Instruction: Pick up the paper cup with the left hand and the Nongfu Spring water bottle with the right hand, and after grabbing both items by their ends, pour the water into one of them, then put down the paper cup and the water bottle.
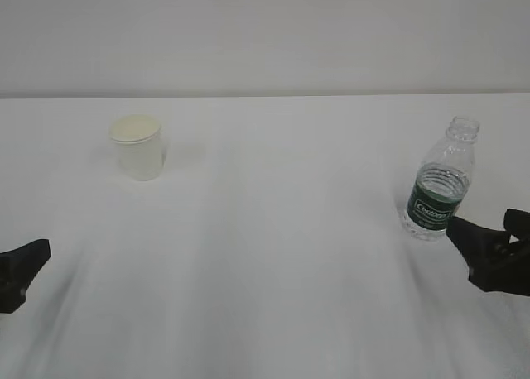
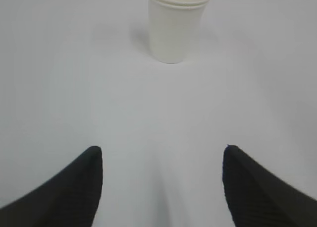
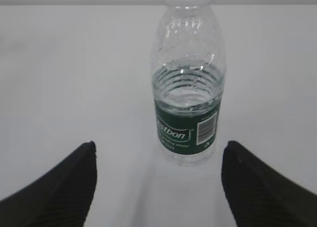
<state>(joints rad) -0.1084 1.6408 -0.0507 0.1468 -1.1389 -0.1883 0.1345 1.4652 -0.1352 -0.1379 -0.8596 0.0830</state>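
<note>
Here, at the far left edge of the exterior view, the black left end effector [image 1: 21, 271] hangs low over the plain white tabletop [image 1: 273, 255], only its dark tip in sight; its wrist camera shows its two black textured fingers [image 2: 69, 187] spread wide apart with nothing between them but bare white surface. Ahead of that end effector and well apart from it stands the small white paper cup [image 1: 138, 147], upright, slightly tapered, with a rolled rim and a pale cream inside; in the left wrist view the paper cup [image 2: 176, 24] sits at the top of the picture, a little right of the line between the fingers, and its rim looks doubled. The middle of the tabletop separates the cup from the things on the right. There stands the small clear ribbed plastic water bottle [image 1: 440, 184], upright and capless, with a dark green label band bearing white lettering around its lower half. The clear water [image 3: 187, 85] inside reaches just above that label, and the upper part of the bottle holds none. Just beside the bottle's base, at the right edge, is the black blocky right end effector [image 1: 489, 251]; its wrist view shows its fingers [image 3: 257, 187] standing wide, empty, with the bottle [image 3: 188, 83] centred ahead of the gap and not touched.
</note>
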